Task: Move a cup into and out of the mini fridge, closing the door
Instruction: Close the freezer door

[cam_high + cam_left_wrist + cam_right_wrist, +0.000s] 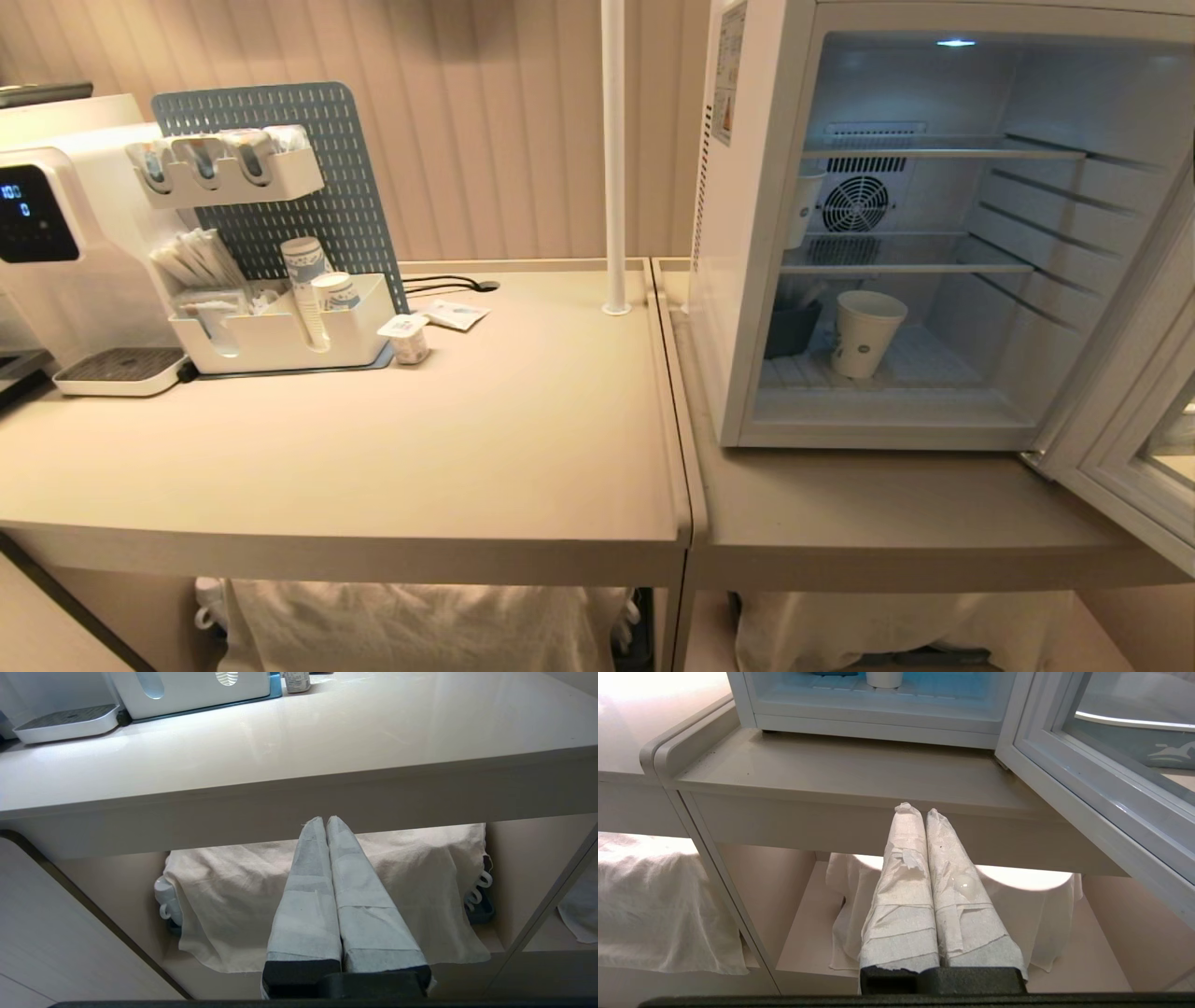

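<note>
Standing upright on the white floor of the mini fridge (747,280), the cup (866,332) sits toward the left of the bottom compartment, beneath the lower wire shelf (906,267), with a small round blue mark on its side too small to read. Just beside it on the left is a dark container (792,329). A second pale cup (805,209) shows at the left wall one level up, near the round rear fan (855,203). A lamp (954,43) glows in the fridge ceiling. A printed label (727,70) runs down the fridge's outer left side; its writing cannot be read. The door (1134,411) stands swung wide on the right, its pale frame around a glass pane; in the right wrist view a pale logo shape shows through the glass, unreadable.

The fridge rests on the right worktop (896,513), which butts against a left worktop (373,448). On that one stand a white water dispenser (56,233) whose black display reads about 100 and 0, a white organizer tray (280,336) before a blue pegboard (280,177), a stack of blue-patterned paper cups (303,280), a small creamer tub (407,338) and a flat sachet (455,315). A white pole (613,159) rises between.

Neither arm shows from the head. The left claw (325,820) hangs below the left worktop's front edge, its wrapped fingers pressed together, holding nothing. The right claw (920,810) hangs below the right worktop's edge, likewise closed and empty. Pale cloths (243,891) drape the shelves underneath.
</note>
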Robot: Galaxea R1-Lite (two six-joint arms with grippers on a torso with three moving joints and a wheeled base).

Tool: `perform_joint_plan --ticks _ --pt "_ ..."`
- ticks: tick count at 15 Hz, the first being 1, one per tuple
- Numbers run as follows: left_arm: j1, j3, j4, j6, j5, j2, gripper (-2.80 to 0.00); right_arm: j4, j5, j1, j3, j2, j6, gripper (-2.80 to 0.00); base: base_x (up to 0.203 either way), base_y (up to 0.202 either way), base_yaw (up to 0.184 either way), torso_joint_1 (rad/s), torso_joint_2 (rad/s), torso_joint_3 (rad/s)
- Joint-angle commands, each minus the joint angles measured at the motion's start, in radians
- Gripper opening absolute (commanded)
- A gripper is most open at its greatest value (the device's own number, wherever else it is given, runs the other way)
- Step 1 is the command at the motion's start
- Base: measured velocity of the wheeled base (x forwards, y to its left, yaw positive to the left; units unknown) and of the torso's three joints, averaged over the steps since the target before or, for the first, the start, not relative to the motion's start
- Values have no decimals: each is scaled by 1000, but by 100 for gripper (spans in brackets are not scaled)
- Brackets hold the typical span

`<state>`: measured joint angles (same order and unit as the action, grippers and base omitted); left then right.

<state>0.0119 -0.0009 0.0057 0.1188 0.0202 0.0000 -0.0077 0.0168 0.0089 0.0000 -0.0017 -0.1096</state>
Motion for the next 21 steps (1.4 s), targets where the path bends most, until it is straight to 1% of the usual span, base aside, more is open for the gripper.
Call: perform_joint_plan --ticks 1,2,7,17,21 --pt "0 1 0 3 -1 0 -280 0 0 0 0 1 0 -280 0 0 0 0 0 0" --pt "0 1 2 -7 -2 0 -280 0 0 0 0 0 1 -280 0 0 0 0 0 0" --pt "0 -1 3 -2 -3 2 -280 0 0 0 0 2 -1 -280 -19 0 0 1 2 1" --pt "0 -1 3 -2 -3 2 -280 0 2 0 0 2 -1 -280 -191 -3 -1 1 1 4" --pt "0 1 4 -1 -2 0 -280 0 1 0 0 1 -1 -280 -193 -100 -3 1 3 2"
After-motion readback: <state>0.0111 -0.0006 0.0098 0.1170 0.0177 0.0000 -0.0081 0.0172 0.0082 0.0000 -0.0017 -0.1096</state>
